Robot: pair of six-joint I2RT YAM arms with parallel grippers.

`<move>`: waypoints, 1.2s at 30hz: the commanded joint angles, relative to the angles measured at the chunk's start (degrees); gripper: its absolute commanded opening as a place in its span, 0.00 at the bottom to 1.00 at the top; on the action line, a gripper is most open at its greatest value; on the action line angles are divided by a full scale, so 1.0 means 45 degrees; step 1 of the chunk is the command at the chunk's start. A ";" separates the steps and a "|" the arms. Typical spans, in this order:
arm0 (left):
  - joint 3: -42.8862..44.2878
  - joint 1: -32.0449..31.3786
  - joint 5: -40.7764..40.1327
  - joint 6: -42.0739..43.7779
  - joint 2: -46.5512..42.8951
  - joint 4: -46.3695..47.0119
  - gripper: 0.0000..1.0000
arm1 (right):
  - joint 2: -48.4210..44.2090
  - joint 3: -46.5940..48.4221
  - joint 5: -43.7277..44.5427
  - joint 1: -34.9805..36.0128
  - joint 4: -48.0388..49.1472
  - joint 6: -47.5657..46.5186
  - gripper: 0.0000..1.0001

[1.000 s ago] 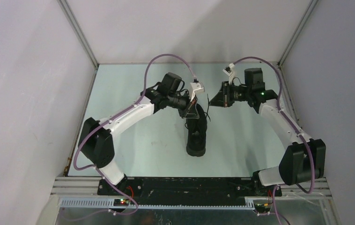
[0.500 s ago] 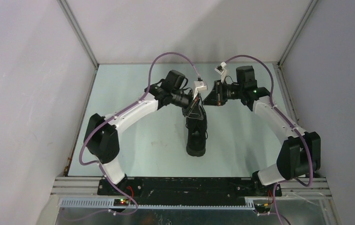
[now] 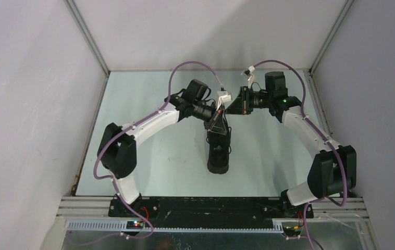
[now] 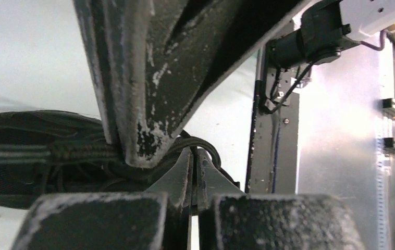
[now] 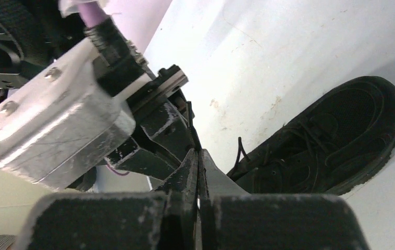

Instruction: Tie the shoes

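Observation:
The black sneaker point(image 3: 219, 151) lies mid-table, toe toward the arm bases; it also shows in the right wrist view point(image 5: 331, 135) and the left wrist view point(image 4: 23, 130). My left gripper point(image 3: 218, 119) is over the shoe's heel end; in its own view point(image 4: 194, 156) its jaws are shut on a black lace point(image 4: 208, 145) that loops over the tips. My right gripper point(image 3: 233, 108) is just to the right of it, nearly touching; in its own view point(image 5: 199, 154) it is shut on a thin lace strand point(image 5: 191, 130). A right finger point(image 4: 148, 78) fills the left wrist view.
The pale green table point(image 3: 148, 104) is boxed in by grey walls on three sides, with metal corner posts point(image 3: 88, 39). The left wrist's white camera mount point(image 5: 54, 120) is close in front of my right gripper. A loose lace end point(image 5: 239, 148) sticks up beside the shoe.
Both grippers have moved toward each other above the shoe's heel end; the right gripper moved left, the left one shifted slightly right. The shoe has not moved.

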 commanded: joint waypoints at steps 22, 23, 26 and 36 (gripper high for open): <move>-0.1461 0.0718 0.4759 -0.4197 0.0436 0.4448 0.23 | 0.0092 0.0219 0.0130 0.0290 0.0596 0.0185 0.00; -0.1461 0.0728 0.4717 -0.4189 0.0438 0.4433 0.24 | 0.0100 0.0219 0.0180 0.0292 0.0602 0.0192 0.00; -0.1473 0.0719 0.4463 -0.4321 0.0491 0.4471 0.28 | 0.0153 0.0211 0.0224 0.0346 0.0657 0.0292 0.00; -0.1681 0.0720 0.3189 -0.5623 0.0594 0.5195 0.30 | 0.0073 0.0211 0.0795 0.0579 0.0796 0.1001 0.00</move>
